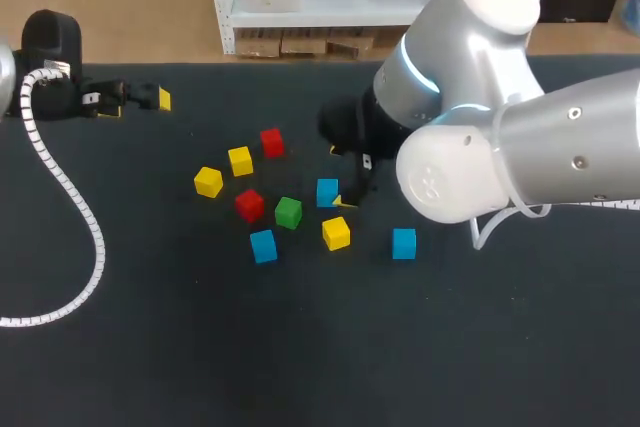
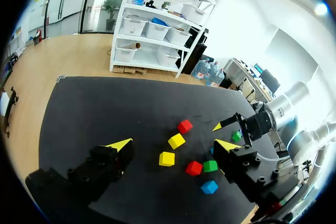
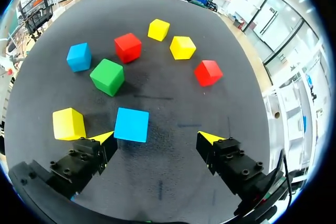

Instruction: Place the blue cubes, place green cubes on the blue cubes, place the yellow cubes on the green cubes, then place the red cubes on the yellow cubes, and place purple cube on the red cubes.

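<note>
right gripper (image 3: 156, 137) is wide open and holds nothing, right next to a blue cube (image 3: 131, 124). no cube is stacked yet: the green cube (image 3: 107, 76), yellow cubes (image 3: 182, 47) and red cubes (image 3: 128, 47) lie apart on the table (image 3: 173, 77). left gripper (image 2: 175, 144) is open and empty too.

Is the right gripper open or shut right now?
Open: the right gripper has its yellow fingertips wide apart, only one near the blue cube.
</note>
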Available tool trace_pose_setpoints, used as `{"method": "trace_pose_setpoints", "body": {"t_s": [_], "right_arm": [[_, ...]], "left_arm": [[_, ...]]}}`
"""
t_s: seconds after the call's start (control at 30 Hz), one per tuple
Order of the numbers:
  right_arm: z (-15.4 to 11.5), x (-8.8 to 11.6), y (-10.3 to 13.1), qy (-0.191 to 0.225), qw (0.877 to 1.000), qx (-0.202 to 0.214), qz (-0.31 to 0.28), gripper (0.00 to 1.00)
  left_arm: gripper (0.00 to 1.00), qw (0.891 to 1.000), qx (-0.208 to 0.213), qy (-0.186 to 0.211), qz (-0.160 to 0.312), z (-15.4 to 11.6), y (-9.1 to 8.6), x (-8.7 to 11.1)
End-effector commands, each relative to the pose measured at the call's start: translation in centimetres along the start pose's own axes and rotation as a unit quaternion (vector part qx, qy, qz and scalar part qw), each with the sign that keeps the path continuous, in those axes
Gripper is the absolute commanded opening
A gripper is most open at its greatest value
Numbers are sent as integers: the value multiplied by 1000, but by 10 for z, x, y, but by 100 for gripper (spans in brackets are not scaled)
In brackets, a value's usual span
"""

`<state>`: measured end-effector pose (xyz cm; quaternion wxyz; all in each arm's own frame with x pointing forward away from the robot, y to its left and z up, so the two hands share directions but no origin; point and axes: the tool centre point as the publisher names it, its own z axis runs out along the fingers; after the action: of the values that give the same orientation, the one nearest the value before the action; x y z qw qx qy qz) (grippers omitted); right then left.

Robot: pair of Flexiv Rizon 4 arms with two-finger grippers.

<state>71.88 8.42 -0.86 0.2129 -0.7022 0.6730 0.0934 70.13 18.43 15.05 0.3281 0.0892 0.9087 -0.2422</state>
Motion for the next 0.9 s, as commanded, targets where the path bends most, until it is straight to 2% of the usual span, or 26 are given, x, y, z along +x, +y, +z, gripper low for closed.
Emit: {"method": "trace_pose_setpoints", "body": {"t_s": [0.03,0.3,0.47,0.7,0.9], "right_arm": [[2,1,-2,-1,1000,0,0,100],[2,1,-5,1,1000,2,0,100],[-4,-3,2,-3,1000,-15,-6,100],[-35,-7,19,-5,998,-61,-18,100],[-66,-3,29,-4,997,-70,-21,100]], "left_arm": [[100,1000,0,0,0,0,0,0],[100,1000,0,0,0,0,0,0],[100,1000,0,0,0,0,0,0],[100,1000,0,0,0,0,0,0],[100,1000,0,0,0,0,0,0]]}}
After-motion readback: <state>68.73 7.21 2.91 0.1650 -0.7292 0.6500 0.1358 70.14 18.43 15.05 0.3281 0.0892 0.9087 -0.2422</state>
